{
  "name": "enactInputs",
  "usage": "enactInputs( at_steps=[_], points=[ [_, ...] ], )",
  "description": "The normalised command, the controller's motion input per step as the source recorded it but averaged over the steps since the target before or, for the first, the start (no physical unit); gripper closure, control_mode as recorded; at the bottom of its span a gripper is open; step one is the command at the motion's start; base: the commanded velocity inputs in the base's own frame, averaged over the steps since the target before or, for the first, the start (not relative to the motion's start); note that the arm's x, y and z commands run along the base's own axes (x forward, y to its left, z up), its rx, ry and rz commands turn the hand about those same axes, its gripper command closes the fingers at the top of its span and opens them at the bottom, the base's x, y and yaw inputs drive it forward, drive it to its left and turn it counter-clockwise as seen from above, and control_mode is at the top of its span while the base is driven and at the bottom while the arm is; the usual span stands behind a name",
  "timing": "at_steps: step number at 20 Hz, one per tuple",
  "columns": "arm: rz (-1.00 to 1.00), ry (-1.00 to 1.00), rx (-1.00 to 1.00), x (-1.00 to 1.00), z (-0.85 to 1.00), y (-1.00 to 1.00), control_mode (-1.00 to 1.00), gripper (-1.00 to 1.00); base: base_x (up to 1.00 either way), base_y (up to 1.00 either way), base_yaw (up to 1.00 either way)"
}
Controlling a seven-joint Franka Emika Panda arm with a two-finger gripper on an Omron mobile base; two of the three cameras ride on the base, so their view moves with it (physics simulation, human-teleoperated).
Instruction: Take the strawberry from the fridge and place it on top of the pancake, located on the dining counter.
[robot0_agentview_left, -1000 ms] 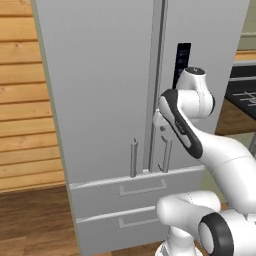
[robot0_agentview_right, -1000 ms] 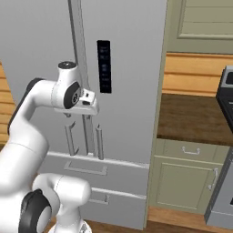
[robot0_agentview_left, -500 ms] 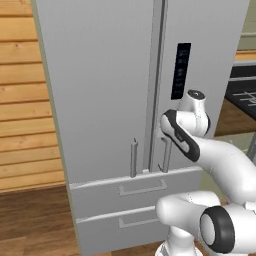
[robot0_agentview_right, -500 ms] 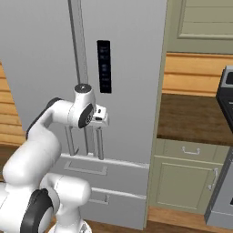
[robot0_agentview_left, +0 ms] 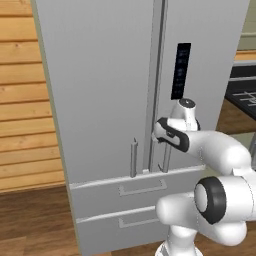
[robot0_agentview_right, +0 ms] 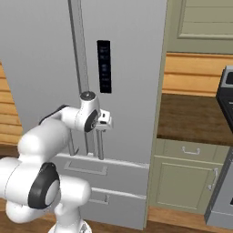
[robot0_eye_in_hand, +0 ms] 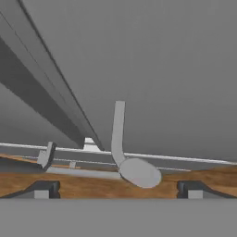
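Hand view: gripper point(robot0_eye_in_hand: 118, 190) is held close to the fridge point(robot0_eye_in_hand: 176, 69) front, jaws spread fully wide with nothing between them; the upper end of the right door handle point(robot0_eye_in_hand: 121, 143) is seen just ahead between the fingertips. Both fridge doors are shut. In the right base view the gripper point(robot0_agentview_right: 105, 122) is seen at the top of that handle point(robot0_agentview_right: 100, 144), well above the upper drawer point(robot0_agentview_right: 86, 169). Strawberry cannot be located.

Fridge point(robot0_agentview_left: 100, 90) doors shut, I see bare door face ahead; right door handle point(robot0_eye_in_hand: 121, 148) sits between my wide-spread fingertips point(robot0_eye_in_hand: 41, 189).
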Motion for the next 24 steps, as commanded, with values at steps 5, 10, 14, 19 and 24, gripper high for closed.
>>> enactInputs(
  at_steps=[5, 10, 14, 19, 24],
  points=[
    [0.00, 0.00, -0.05, 0.29, -0.21, -0.09, -1.00, -1.00, 0.00, 0.00, 0.00],
    [0.00, 0.00, -0.05, 0.05, -0.32, 0.00, -1.00, -1.00, 0.00, 0.00, 0.00],
    [0.00, 0.00, 0.00, 0.00, -0.30, 0.00, -1.00, -1.00, 0.00, 0.00, 0.00],
    [0.00, 0.00, 0.00, 0.00, -0.03, 0.00, -1.00, 1.00, 0.00, 0.00, 0.00],
    [0.00, 0.00, 0.00, 0.00, 0.00, 0.00, -1.00, 1.00, 0.00, 0.00, 0.00]
  ],
)
